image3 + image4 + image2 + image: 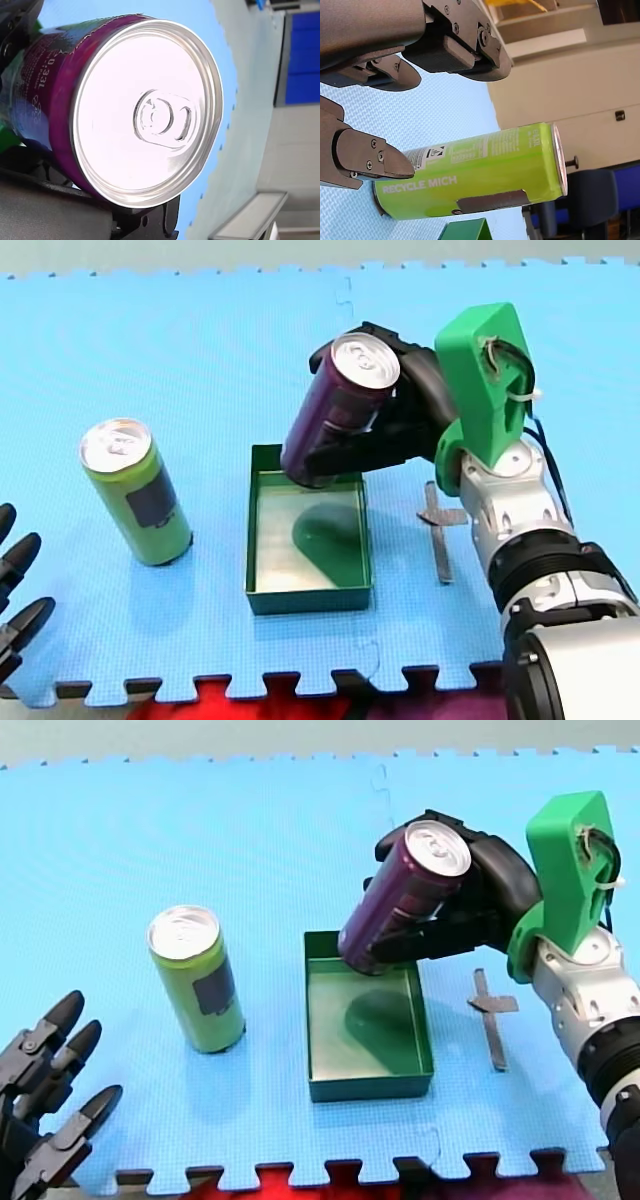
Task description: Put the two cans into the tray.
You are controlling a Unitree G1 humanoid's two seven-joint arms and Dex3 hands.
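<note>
**Purple can tilted over the tray's far end; green can waiting by the empty left hand**

- Blue foam mat (200, 840): plenty of open room around both hands. The near edge is close to the left hand, so there is little margin that way.
- Green tray (370, 1087): sits below the right hand and slightly toward the robot from it, with its long axis running away from the robot. Nothing is in it apart from a shadow.
- Right hand (470, 905): closed around the purple can (400, 900), gripping the upper body. The first wrist view looks straight onto the lid (150, 115).
- Key relation: the purple can's long axis is tilted. The lid points up and away toward the hand, and the base points down and inboard, over the tray's far rim. The base looks clear of the rim (hard to tell how close).
- My read on the next move: bring the can toward the robot along the tray's axis, straighten it, then lower. The far rim and the wall nearest the hand are the edges that could snag.
- Green can (200, 985): upright on the mat, outboard of the tray and well apart from it. It is ahead of and inboard from the left hand (45, 1090), which holds nothing, so that arm is clearly the nearer one.
- Second wrist view: the green can (480, 175) is beyond a hand's fingers (370, 160), with no contact visible.
- Grey strip (492, 1020): lies flat on the mat under the right wrist, beside the tray, and is not in the way.
</note>
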